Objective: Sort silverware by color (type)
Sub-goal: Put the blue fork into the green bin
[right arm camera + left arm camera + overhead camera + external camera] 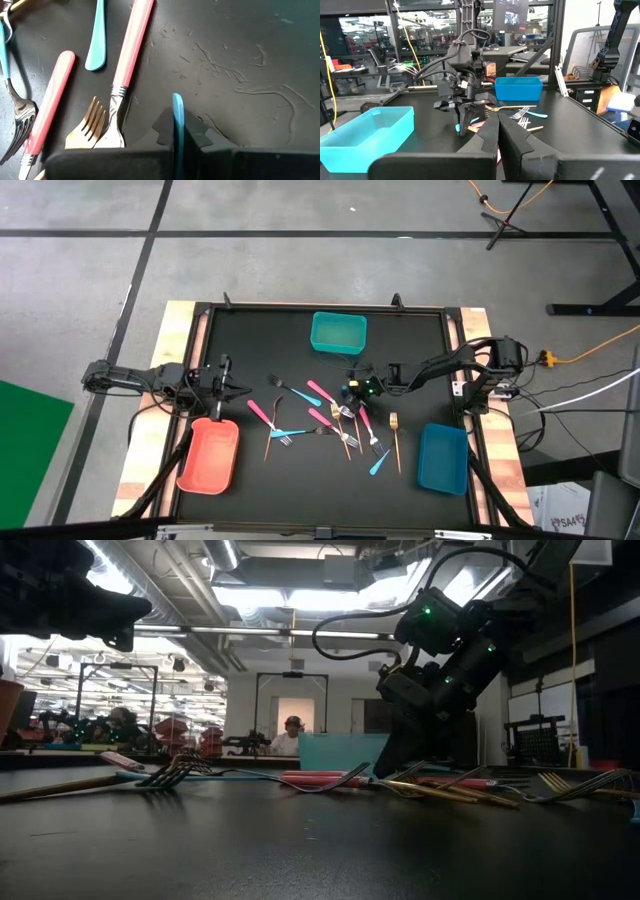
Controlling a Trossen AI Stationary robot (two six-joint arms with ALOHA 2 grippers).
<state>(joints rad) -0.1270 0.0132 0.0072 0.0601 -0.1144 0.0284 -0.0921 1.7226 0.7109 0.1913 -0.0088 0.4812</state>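
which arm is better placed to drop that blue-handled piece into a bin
Right. The right gripper is already shut on the blue-handled utensil at the pile, with the blue bin on its side. The left gripper waits shut above the pink bin.

The right pincer (178, 142) is closed on a light-blue handle (177, 120), beside pink-handled forks (131, 47).

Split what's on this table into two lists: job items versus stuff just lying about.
Job:
silverware, pink, blue and gold handles
blue-handled utensil clamped in the right gripper
red bin, teal bin, blue bin

Lying about:
orange cable on the floor
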